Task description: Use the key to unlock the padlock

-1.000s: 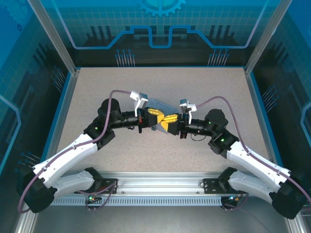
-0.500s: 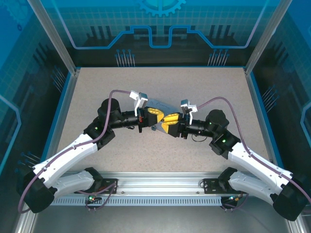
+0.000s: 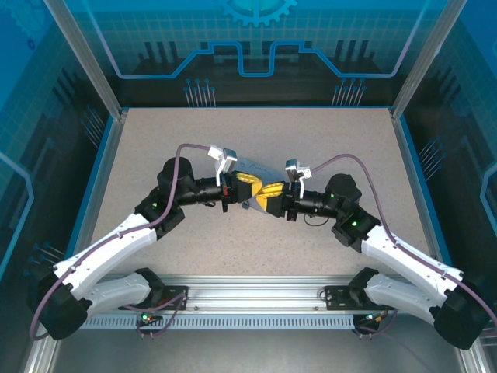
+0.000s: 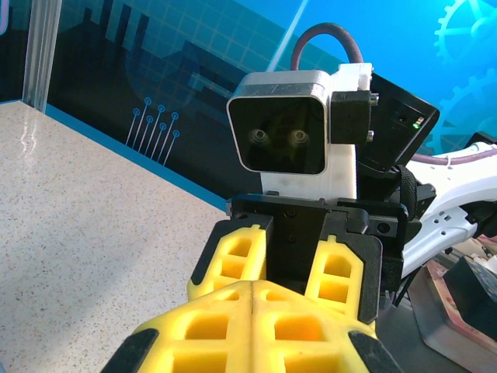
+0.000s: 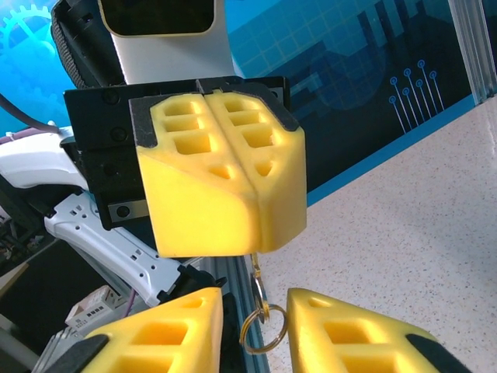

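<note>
1. Claws meet tip to tip over the middle of the table (image 3: 155, 155), with the pale blue tin (image 3: 252, 165) just behind them.
2. The left claw (image 5: 252, 225) is squeezed tight. Its two yellow pads (image 5: 194, 179) press flat together with no gap.
3. A thin sliver, most likely the key (image 5: 255, 268), pokes down out of that pinch. A gold ring (image 5: 262, 328) hangs from it. Most of the sliver hides inside the pads, so calling it the key is a best guess.
4. The right claw (image 5: 255, 311) is partly open. Its fingers (image 5: 155, 334) sit one on each side of the ring, very near it. It is too close to tell if they touch it.
5. From the left wrist, the right claw's spread fingers stand on both sides of the left claw's closed tip.
6. The step in hand looks like a hand-over. The left claw holds the small piece up, and the right claw is lined up to take it.
7. The next move calls for the right claw to close slowly on the ring or the sliver. It should get a firm hold before the left claw lets go.
8. The piece is tiny and hangs loose. It could swing away or drop if either claw moves fast.
9. The padlock is likely not open yet. The key will need its thin end sticking out free to go into the keyhole.
</note>
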